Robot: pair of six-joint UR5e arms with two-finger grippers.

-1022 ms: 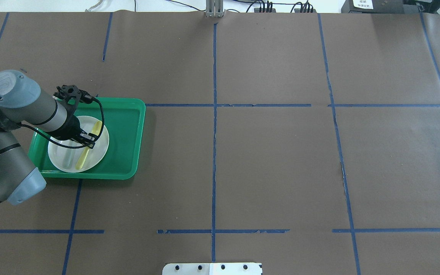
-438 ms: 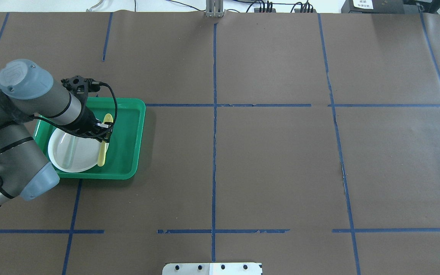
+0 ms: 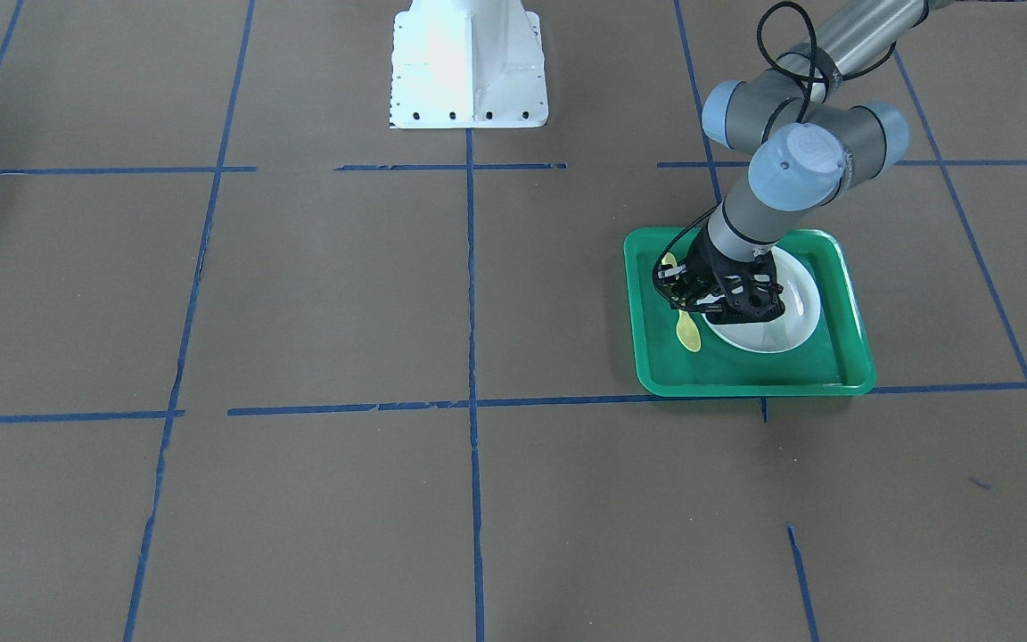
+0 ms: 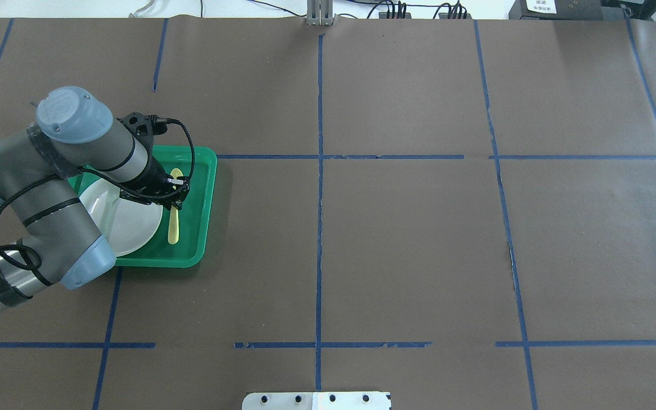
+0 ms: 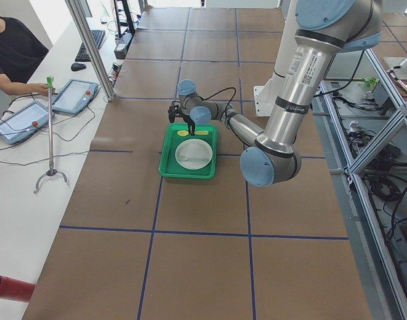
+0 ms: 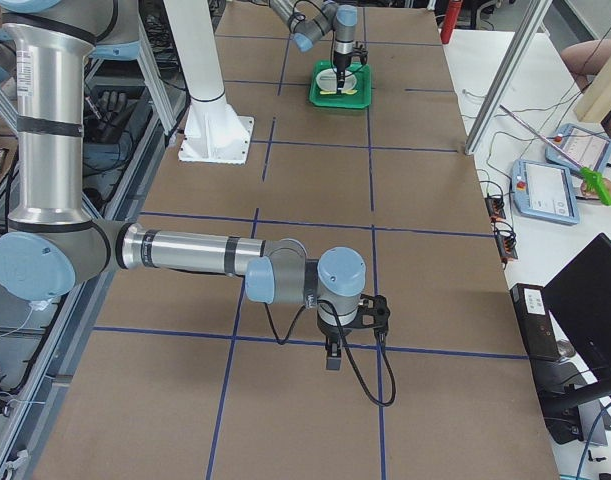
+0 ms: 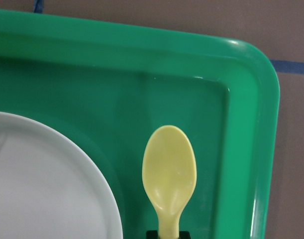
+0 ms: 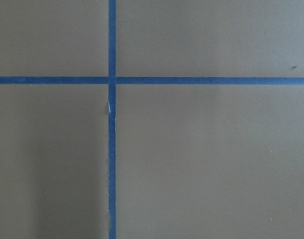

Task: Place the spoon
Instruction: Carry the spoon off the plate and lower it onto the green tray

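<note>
Brown papered table [image 4: 396, 239] bears a green plastic tray [image 4: 206, 176] where the left gripper [image 4: 176, 190], clenched mid-handle, holds the small pale-yellow plastic spoon [image 4: 173, 226], bowl pointing forward, just beside the round white plate [image 4: 131, 228] (right gripper [image 6: 332, 352]: I cannot tell).

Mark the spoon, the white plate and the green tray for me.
spoon [image 7: 169, 169]: left wrist view, on its bowl.
white plate [image 4: 137, 228]: overhead view, on its bare face.
green tray [image 4: 194, 205]: overhead view, on its bare floor beside the spoon.
</note>
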